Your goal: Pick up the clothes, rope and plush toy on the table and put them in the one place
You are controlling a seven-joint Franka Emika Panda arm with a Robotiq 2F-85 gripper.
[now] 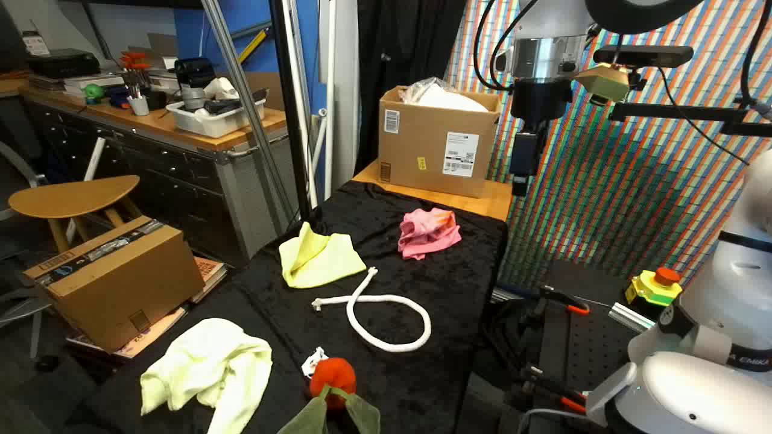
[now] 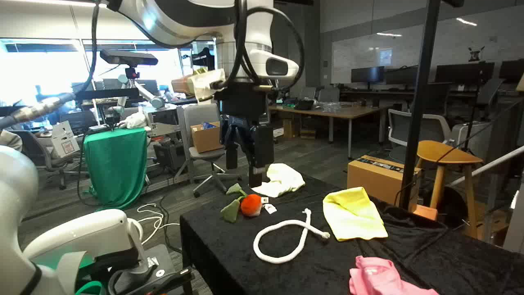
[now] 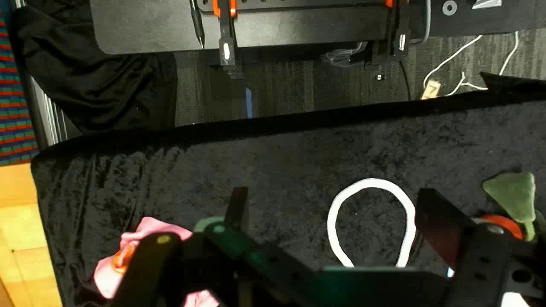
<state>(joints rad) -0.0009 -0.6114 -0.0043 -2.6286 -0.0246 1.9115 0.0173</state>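
A white rope (image 1: 392, 347) lies in a crossed loop mid-table, also in an exterior view (image 2: 272, 259) and the wrist view (image 3: 372, 183). A yellow cloth (image 1: 325, 262) lies beside it. A pink cloth (image 1: 427, 232) lies toward the cardboard box; part shows in the wrist view (image 3: 155, 227). A pale yellow cloth (image 1: 211, 361) lies at the opposite end. Near it is the plush toy (image 2: 251, 205), a red-orange ball with green leaves. My gripper (image 3: 332, 194) is open and empty, fingers down, well above the table; it shows in an exterior view (image 2: 244, 173).
An open cardboard box (image 1: 431, 147) with white, plastic-wrapped contents stands on the wooden end of the black-covered table (image 1: 446, 289). A closed box (image 1: 129, 289) is beside the table. A dark upright pole (image 2: 418, 102) stands near the table edge.
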